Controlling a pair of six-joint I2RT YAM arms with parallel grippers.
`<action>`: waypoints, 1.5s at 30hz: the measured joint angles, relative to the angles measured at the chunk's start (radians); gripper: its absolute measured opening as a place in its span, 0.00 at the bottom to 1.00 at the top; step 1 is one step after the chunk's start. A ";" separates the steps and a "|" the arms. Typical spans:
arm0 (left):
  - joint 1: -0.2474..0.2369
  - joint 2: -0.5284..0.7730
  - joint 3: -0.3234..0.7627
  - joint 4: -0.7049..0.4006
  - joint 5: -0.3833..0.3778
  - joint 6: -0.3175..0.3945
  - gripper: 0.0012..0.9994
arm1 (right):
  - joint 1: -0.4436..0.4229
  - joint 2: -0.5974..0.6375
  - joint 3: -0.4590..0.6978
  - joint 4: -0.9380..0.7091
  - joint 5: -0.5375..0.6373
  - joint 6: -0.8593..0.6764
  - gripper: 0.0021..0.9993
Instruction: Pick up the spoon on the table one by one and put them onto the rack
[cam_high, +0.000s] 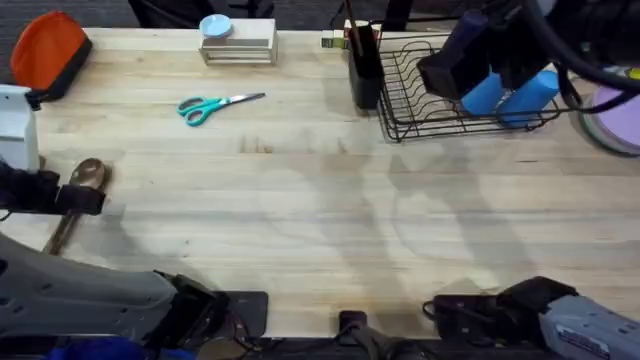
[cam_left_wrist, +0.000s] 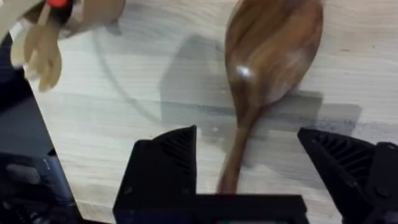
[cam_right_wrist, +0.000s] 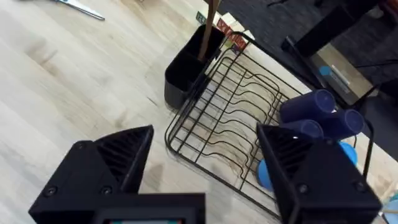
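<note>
The left gripper (cam_left_wrist: 249, 180) is spread wide over the spoon (cam_left_wrist: 267, 62) near the table's (cam_high: 320, 230) left edge. The spoon looks light, stiff and smooth; grab its thin handle.

Spoon (cam_high: 78, 195) on worktop (cam_high: 320, 220): in overhead view, mid-handle hidden under left gripper (cam_high: 70, 198); bowl and handle tip show either side. Left wrist view: bowl tip cut by frame edge, handle end hidden behind gripper body, outline blurred. Second spoon (cam_right_wrist: 208, 28) in rack (cam_right_wrist: 230, 118) holder: bowl hidden inside, handle top cut off. Blue cylinders (cam_high: 510, 95) partly hidden by right arm.
</note>
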 joint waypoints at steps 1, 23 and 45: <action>0.000 0.005 0.000 0.005 0.004 0.009 0.99 | 0.000 0.000 0.000 0.000 0.000 0.000 0.99; 0.064 0.105 0.053 -0.036 0.141 0.043 0.99 | 0.000 0.000 0.000 0.002 0.003 0.000 0.99; 0.065 0.108 0.053 -0.024 0.176 0.040 0.19 | 0.000 0.000 0.000 0.008 0.007 0.000 0.99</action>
